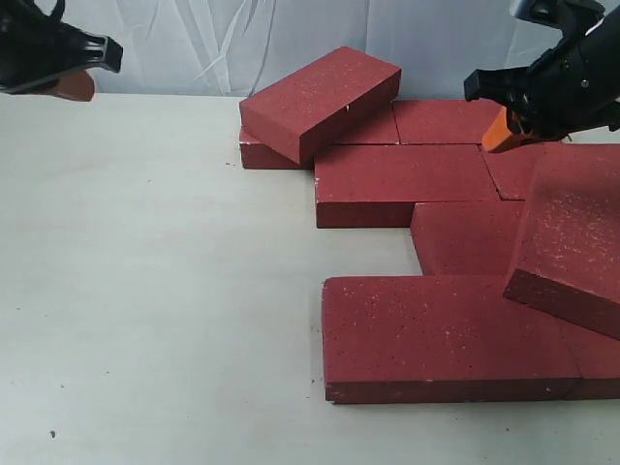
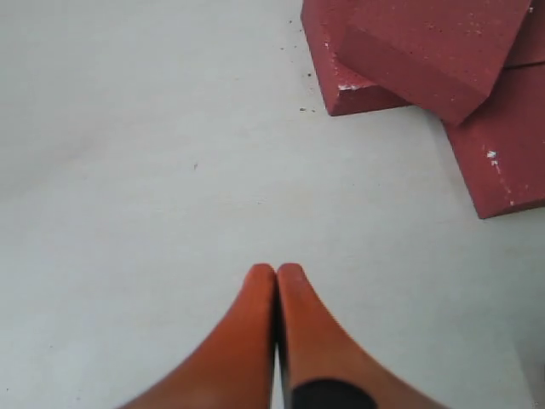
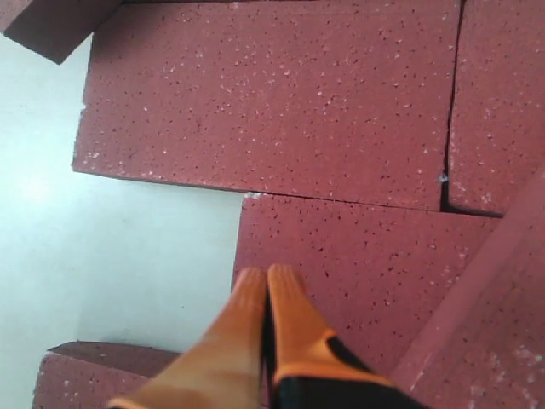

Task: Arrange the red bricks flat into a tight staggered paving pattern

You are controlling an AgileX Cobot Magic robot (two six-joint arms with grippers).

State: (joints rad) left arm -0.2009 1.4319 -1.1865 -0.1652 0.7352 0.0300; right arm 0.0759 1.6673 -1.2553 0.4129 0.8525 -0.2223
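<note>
Left hand point(image 2: 277, 271) pinched closed, empty, hanging over bare table point(image 1: 145, 291). Right hand point(image 3: 266, 274) closed too, nothing in it, above the red bricks point(image 1: 407, 179): most lie flat, one sits askew on top at back, another tilts at right, perhaps leaning.

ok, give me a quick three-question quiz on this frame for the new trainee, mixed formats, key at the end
1. True or false: the left hand is shut on a brick.
2. How many red bricks lie tilted on top of others? A) none B) two C) five
3. Fill in: the hand above the laid bricks is the ___ hand.
Key: 1 false, it is shut and empty over bare table. 2 B, the rear brick and the right-edge brick. 3 the right hand.
</note>
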